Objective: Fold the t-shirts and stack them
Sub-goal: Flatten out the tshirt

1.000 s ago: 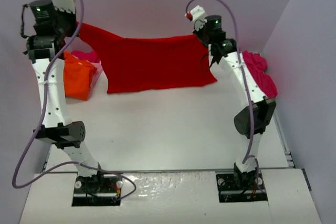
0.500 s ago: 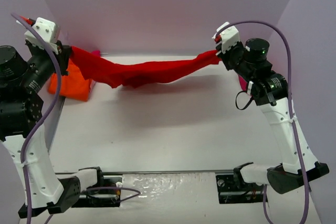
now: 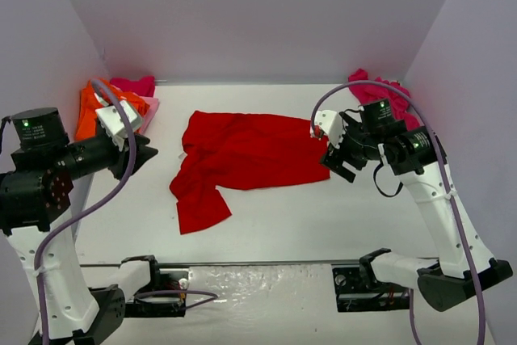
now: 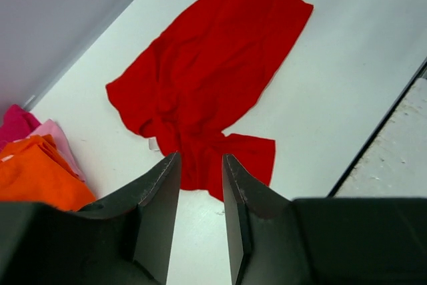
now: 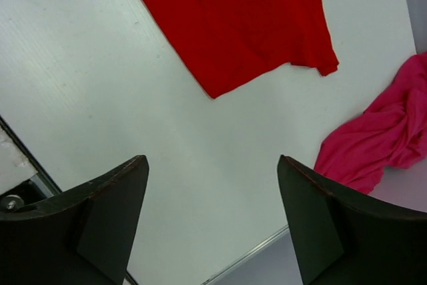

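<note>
A red t-shirt [image 3: 250, 155] lies on the white table [image 3: 275, 216], fairly flat on its right half and bunched and twisted on its left. It also shows in the left wrist view as the red t-shirt [image 4: 207, 78] and in the right wrist view as the red t-shirt [image 5: 240, 18]. My left gripper [image 3: 147, 151] hovers left of it, narrowly open and holding nothing [image 4: 200, 165]. Just off the shirt's right edge, my right gripper [image 3: 333, 155] hangs wide open and empty [image 5: 212, 165]. An orange t-shirt [image 3: 93, 111] and pink ones [image 3: 137, 86] lie at the back left. A magenta t-shirt [image 3: 380, 90] is heaped at the back right.
Purple walls [image 3: 258, 22] close the table in at the back and on both sides. The arm bases and a metal rail [image 3: 258, 264] run along the near edge. The orange t-shirt [image 4: 33, 171] and the magenta t-shirt [image 5: 380, 138] sit near the side walls.
Both grippers let go of the red t-shirt, which was stretched in the air between them and now lies on the table. Both arms swung toward the near edge and to the right, and their jaws opened.
</note>
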Robot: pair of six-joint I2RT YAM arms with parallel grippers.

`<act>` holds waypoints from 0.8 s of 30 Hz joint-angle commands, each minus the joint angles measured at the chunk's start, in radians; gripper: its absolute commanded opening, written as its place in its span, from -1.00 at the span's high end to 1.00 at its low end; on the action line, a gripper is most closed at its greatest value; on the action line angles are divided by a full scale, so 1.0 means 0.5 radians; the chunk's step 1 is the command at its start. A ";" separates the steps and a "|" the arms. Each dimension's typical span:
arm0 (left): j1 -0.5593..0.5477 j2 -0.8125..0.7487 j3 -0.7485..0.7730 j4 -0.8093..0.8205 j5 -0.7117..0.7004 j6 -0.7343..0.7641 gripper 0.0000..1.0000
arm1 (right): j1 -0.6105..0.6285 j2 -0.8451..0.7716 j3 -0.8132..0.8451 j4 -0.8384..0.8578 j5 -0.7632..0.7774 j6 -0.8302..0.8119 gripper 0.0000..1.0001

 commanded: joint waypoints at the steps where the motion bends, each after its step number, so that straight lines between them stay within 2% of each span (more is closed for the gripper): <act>1: -0.005 0.203 -0.096 0.163 0.021 -0.246 0.42 | 0.005 0.244 0.019 0.382 0.115 0.135 -0.42; 2: -0.008 0.295 -0.129 0.243 0.000 -0.284 0.42 | 0.005 0.296 0.028 0.437 0.127 0.156 -0.36; 4: -0.008 0.406 -0.217 0.473 -0.039 -0.387 0.41 | 0.006 0.412 0.051 0.581 0.150 0.210 -0.05; 7: -0.023 0.654 -0.251 0.674 -0.087 -0.488 0.42 | 0.010 0.699 0.175 0.633 0.158 0.291 0.14; 10: -0.043 0.791 -0.251 0.735 -0.130 -0.532 0.47 | 0.016 0.929 0.244 0.630 0.190 0.339 0.42; 13: -0.068 0.899 -0.296 0.794 -0.175 -0.519 0.56 | 0.031 1.122 0.253 0.631 0.241 0.374 0.53; 17: -0.091 0.934 -0.387 0.880 -0.186 -0.527 0.59 | 0.051 1.243 0.247 0.631 0.291 0.409 0.57; 21: -0.138 0.937 -0.470 0.923 -0.206 -0.531 0.65 | 0.059 1.278 0.213 0.629 0.331 0.425 0.68; 24: -0.187 0.962 -0.480 0.922 -0.237 -0.519 0.64 | 0.059 1.287 0.140 0.631 0.378 0.436 0.66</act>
